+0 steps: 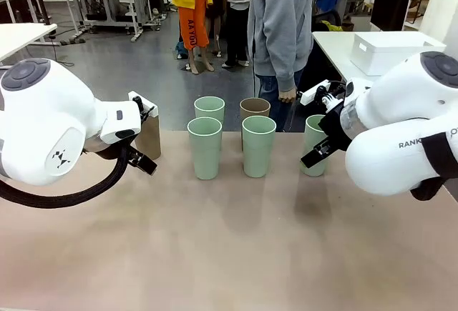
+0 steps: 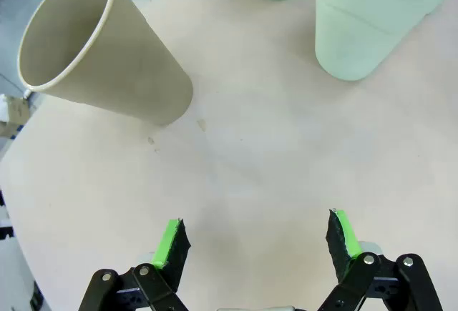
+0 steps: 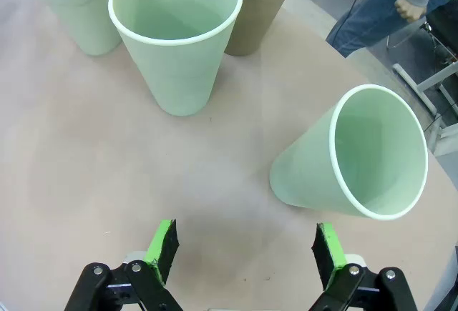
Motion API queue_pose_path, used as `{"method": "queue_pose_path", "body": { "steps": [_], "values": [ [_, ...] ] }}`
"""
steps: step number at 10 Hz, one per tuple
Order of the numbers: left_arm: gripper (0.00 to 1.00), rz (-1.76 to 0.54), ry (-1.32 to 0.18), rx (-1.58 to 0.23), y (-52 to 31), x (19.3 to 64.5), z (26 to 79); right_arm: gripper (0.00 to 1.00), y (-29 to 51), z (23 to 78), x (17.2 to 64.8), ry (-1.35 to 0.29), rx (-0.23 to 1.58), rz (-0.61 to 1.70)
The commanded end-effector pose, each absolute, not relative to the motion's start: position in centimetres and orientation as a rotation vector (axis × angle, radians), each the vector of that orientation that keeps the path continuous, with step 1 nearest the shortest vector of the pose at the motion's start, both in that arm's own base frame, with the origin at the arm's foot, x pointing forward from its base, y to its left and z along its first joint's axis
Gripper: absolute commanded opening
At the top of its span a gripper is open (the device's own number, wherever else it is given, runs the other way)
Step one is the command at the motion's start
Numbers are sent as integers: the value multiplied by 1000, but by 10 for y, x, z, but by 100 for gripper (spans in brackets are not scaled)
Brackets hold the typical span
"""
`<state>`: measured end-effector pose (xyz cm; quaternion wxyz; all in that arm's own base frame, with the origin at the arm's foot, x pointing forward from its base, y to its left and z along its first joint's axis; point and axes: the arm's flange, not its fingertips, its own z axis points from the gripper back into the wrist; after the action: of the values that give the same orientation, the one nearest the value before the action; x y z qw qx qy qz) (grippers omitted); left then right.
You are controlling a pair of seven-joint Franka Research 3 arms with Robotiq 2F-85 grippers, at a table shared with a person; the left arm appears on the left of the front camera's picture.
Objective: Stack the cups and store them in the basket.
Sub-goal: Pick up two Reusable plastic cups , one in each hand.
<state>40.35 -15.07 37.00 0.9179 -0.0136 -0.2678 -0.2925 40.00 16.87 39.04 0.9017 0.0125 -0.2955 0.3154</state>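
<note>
Starting from the front: counts six cups (image 1: 205,146) upright on the table (image 1: 229,254), mouths up, long axes vertical. Puts four middle cups (image 1: 258,145) in a tight block, a tan cup (image 1: 152,139) half hidden behind the wrist of the left arm (image 1: 50,125), and an end green cup (image 1: 313,131) just behind that of the right arm (image 1: 408,125). Places a white bin (image 1: 390,50), probably the basket, well apart on a far table to the right.

Turning to the left wrist: shows the left gripper (image 2: 257,231) spread wide over bare table, pinching nothing. Sets the tan cup ahead and off to the picture's left, outside the gap, nearer this arm than the other.

Turning to the right wrist: shows the right gripper (image 3: 247,243) likewise spread and empty. Sets the end green cup ahead, off to the picture's right, not between the pads. Calls for a sideways shift before any closing.
</note>
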Motion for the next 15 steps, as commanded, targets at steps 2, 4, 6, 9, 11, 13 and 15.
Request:
{"method": "queue_pose_path", "body": {
  "steps": [2,4,6,9,11,13,15],
  "values": [
    [100,-615,-590,-32,-150,406,392,100,166,414,407,-645,2,655],
    [100,-642,-570,-106,-138,414,445,100,154,468,420,-677,-1,605],
    [100,-694,-580,-186,-114,417,492,100,130,510,422,-697,57,616],
    [100,-894,-580,-300,-35,424,549,100,40,561,403,-742,234,738],
    [100,-1036,-656,-428,25,424,556,100,-34,559,386,-791,262,756],
    [100,-1103,-728,-460,73,416,553,100,-90,549,367,-862,350,827],
    [100,-1078,-808,-564,108,410,554,100,-122,537,350,-929,409,819]
  ]
}}
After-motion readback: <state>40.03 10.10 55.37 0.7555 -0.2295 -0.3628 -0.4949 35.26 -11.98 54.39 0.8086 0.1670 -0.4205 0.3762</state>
